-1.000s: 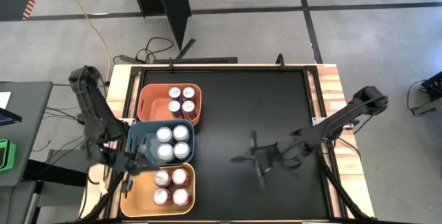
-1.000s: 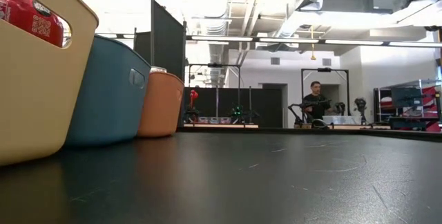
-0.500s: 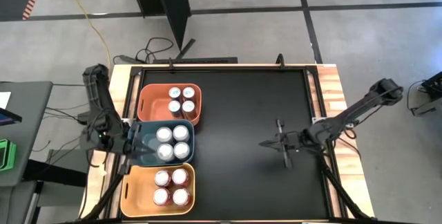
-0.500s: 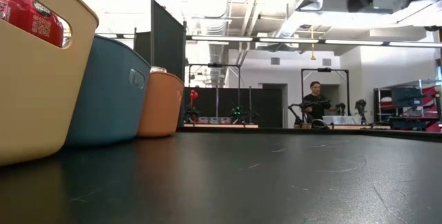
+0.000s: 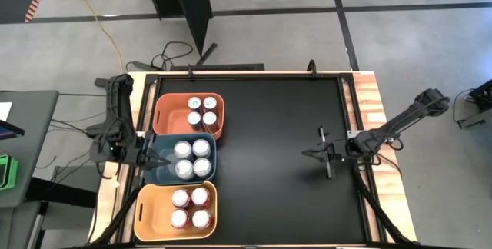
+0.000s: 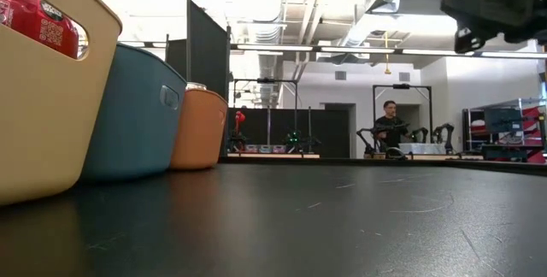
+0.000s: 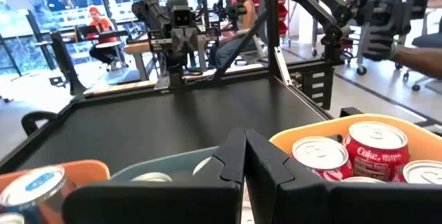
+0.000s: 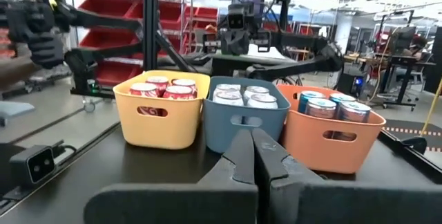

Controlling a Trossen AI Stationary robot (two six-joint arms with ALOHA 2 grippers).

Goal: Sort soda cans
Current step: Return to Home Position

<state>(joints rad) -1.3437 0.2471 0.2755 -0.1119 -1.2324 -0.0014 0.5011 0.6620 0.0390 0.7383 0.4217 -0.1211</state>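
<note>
Twelve soda cans [image 5: 183,149] are sitting in three bins lined up along the left edge of the desk [image 5: 277,111], four to a bin. The orange bin [image 5: 163,115] at the far end is carrying the blue-and-silver cans [image 5: 202,111]. The blue bin [image 5: 178,178] in the middle is carrying the silver cans [image 5: 201,166], and the yellow bin [image 5: 154,210] at the near end is carrying the red cans [image 5: 191,207]. All three bins are standing side by side, each touching or just beside its neighbour.

The left claw [image 5: 157,160] is hovering over the outer wall of the blue bin and pointing across the desk. Its fingers are pressed together with nothing between them. Its wrist view is showing the blue rim just ahead of the fingertips and red cans close by.

The right claw [image 5: 311,154] is hanging above the right part of the desk, near that edge and well apart from the bins. It is facing them, pinched closed and carrying nothing, and its wrist view is taking in all three bins in a row. A person [image 6: 391,121] is standing far back in the room.
</note>
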